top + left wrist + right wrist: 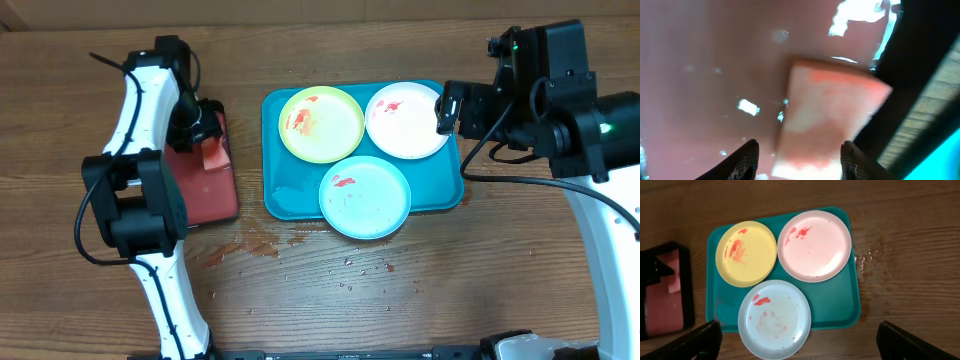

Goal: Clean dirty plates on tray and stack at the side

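Observation:
The turquoise tray (285, 195) holds three red-smeared plates: yellow-green (321, 123), white (406, 120) and mint-blue (365, 196), the last overhanging the tray's front rim. In the right wrist view the tray (837, 305) shows with the yellow-green (746, 253), white (815, 245) and mint-blue (775, 319) plates. My right gripper (800, 342) is wide open and empty, high above the tray's right side (450, 108). My left gripper (800, 155) is open, low over a pink sponge (830, 115), with a finger on each side of its near end.
The sponge lies in a smaller black-rimmed red tray (205, 195) left of the turquoise tray; its wet red floor (705, 75) fills the left wrist view. Water drops and a reddish spill (260, 245) lie on the wooden table in front of both trays.

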